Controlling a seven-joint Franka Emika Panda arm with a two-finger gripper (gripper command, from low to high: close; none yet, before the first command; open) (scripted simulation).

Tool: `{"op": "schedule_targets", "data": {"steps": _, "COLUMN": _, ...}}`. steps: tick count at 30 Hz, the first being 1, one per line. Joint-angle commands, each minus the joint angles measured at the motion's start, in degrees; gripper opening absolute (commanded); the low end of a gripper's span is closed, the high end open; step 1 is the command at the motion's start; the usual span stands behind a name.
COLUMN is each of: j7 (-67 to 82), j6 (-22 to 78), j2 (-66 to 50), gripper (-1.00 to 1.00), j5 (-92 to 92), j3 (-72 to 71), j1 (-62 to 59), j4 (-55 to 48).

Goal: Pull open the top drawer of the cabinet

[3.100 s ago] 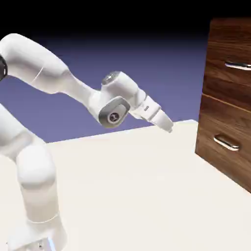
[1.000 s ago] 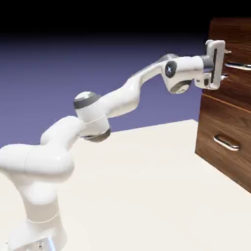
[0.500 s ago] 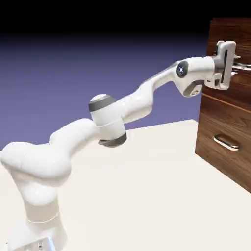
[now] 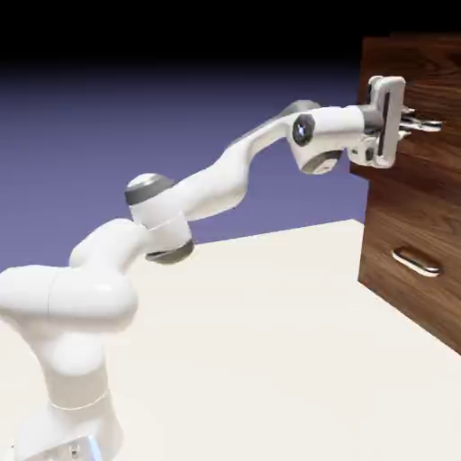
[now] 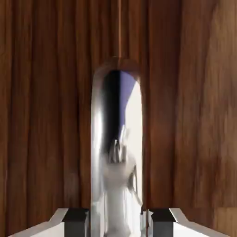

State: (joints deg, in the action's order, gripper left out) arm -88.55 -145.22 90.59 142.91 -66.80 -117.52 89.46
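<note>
The jaws [image 4: 408,122] are clamped on the silver handle [image 5: 116,139] of the top drawer [image 4: 383,63], one finger to each side of the bar, as the hand view shows; that grip straddles the metal so that a backward pull can carry the drawer along with it. The top drawer is the uppermost front of the cabinet [image 4: 405,216], at the exterior view's right, and its face stands forward of the lower drawer front [image 4: 396,230], so it is already partly open. The lower front, with its own handle [image 4: 416,262], sits further back, and nothing touches it. The arm [image 4: 212,185] reaches across above the worktop [image 4: 243,333] roughly level with the upper handle, which seems chosen so that the pull runs straight out and the drawer does not bind. The step in hand looks to be the pull itself, begun but with a good deal of travel probably left. The next move calls for a steady draw toward the robot's base [image 4: 72,428], keeping the squeeze firm, since the smooth, polished bar could slip out from between the fingertips if the hand drifts or twists.
</note>
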Motion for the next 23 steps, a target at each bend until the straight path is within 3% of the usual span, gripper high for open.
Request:
{"op": "schedule_targets", "data": {"steps": 1, "j7": 0.54, "j6": 0.7, "j2": 0.23, "gripper": -1.0, "j5": 0.09, "j3": 0.11, "j1": 1.36, "j4": 2.08}}
{"op": "schedule_targets", "data": {"steps": 19, "j7": 7.0, "j6": 10.53, "j2": 4.93, "gripper": -1.0, "j5": -3.75, "j3": 4.46, "j1": 28.08, "j4": 38.52}}
{"op": "schedule_targets", "data": {"steps": 20, "j7": 7.0, "j6": 10.53, "j2": 4.93, "gripper": 1.0, "j5": -3.76, "j3": 4.46, "j1": 28.08, "j4": 38.52}}
{"op": "schedule_targets", "data": {"steps": 23, "j7": 7.14, "j6": 11.18, "j2": 5.78, "gripper": 1.0, "j5": -5.33, "j3": 5.44, "j1": 31.74, "j4": 42.67}}
